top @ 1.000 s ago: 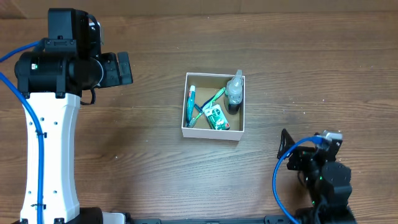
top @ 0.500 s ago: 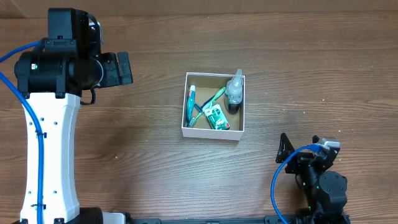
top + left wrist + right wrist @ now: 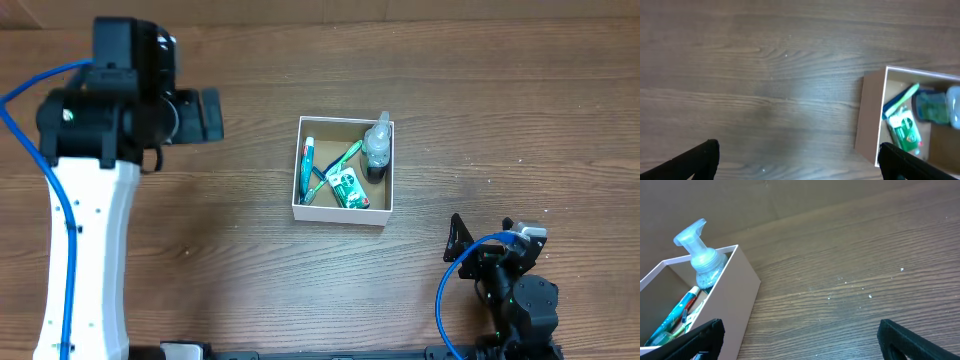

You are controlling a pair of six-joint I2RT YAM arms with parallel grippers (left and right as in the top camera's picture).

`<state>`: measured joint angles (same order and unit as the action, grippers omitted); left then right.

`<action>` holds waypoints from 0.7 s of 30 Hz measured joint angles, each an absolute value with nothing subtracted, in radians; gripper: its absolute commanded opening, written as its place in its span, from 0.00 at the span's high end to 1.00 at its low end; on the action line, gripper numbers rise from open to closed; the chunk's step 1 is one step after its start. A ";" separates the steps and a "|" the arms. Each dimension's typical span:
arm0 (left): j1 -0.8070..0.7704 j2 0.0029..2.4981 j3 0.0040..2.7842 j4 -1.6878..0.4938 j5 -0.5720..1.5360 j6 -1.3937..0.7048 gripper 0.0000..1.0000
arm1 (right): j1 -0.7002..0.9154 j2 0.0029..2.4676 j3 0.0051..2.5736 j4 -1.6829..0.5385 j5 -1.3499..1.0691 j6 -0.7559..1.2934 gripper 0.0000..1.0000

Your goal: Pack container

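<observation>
The container (image 3: pixel 297 180) is a square box with white walls and a brown inside, at the middle of the table. It holds a clear pump bottle (image 3: pixel 377 146), a green packet (image 3: pixel 347 188) and toothbrush and tube items (image 3: pixel 309 168). My left gripper (image 3: pixel 205 113) is open and empty, well left of the box; its wrist view shows the box wall (image 3: pixel 867 115) at the right, beyond the gripper (image 3: pixel 800 160). My right gripper (image 3: pixel 490 238) is open and empty, low at the front right; its wrist view shows the box (image 3: pixel 735 295) and bottle (image 3: pixel 702 260) at the left, beyond the gripper (image 3: pixel 800 340).
The wooden table (image 3: pixel 230 250) lies bare around the box. Blue cables (image 3: pixel 445 290) run along both arms. White specks dot the wood (image 3: pixel 860 287) right of the box.
My left arm has shifted a little to the right. My right arm drew back toward the front edge one second ago and has been still since.
</observation>
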<state>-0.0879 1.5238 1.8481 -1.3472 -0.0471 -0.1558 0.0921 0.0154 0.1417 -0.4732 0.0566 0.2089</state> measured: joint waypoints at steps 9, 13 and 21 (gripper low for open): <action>-0.107 0.867 0.841 -0.567 0.039 -0.020 0.00 | 0.092 0.012 0.141 -0.469 0.059 0.208 0.00; -0.070 0.536 0.535 -0.554 0.051 -0.029 0.00 | 0.092 0.011 0.141 -0.471 0.059 0.209 0.00; -0.070 0.133 0.233 -0.552 0.068 -0.051 0.00 | 0.092 0.011 0.141 -0.471 0.059 0.209 0.00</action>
<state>-0.0700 0.1329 0.2325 -0.5518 0.0681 -0.0505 0.0921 0.0109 0.1406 -0.4713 0.0593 0.2092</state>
